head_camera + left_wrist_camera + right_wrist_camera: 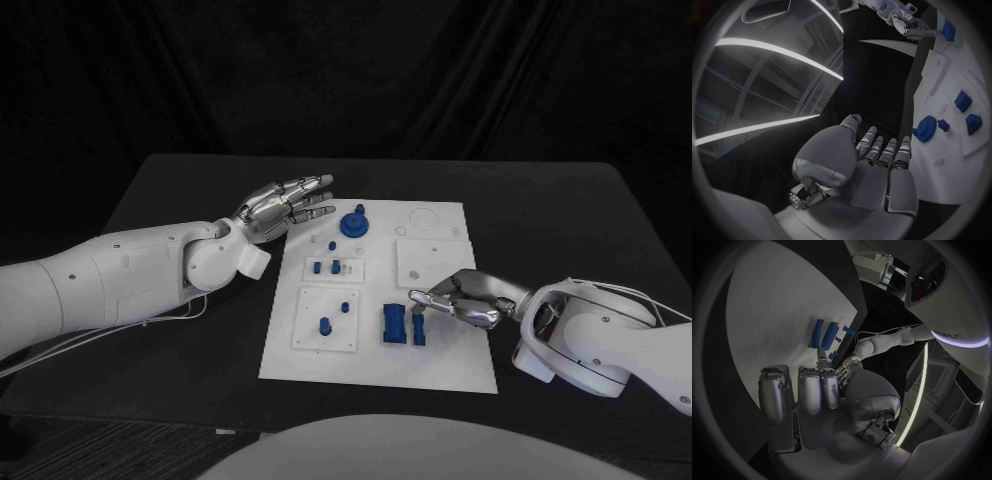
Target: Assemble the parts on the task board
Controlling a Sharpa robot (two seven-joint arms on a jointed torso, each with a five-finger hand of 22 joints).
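Task board (433, 350): right hand (459, 300) partly hides one of the blue bars (394, 323).

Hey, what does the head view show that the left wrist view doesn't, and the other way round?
Head view extra: the board edge to edge, and the left arm reaching in. Left wrist view extra: the left hand from behind, close up, fingers straight and holding nothing. Both: the gear, part of the board, and the right hand with a bar by its fingertips.
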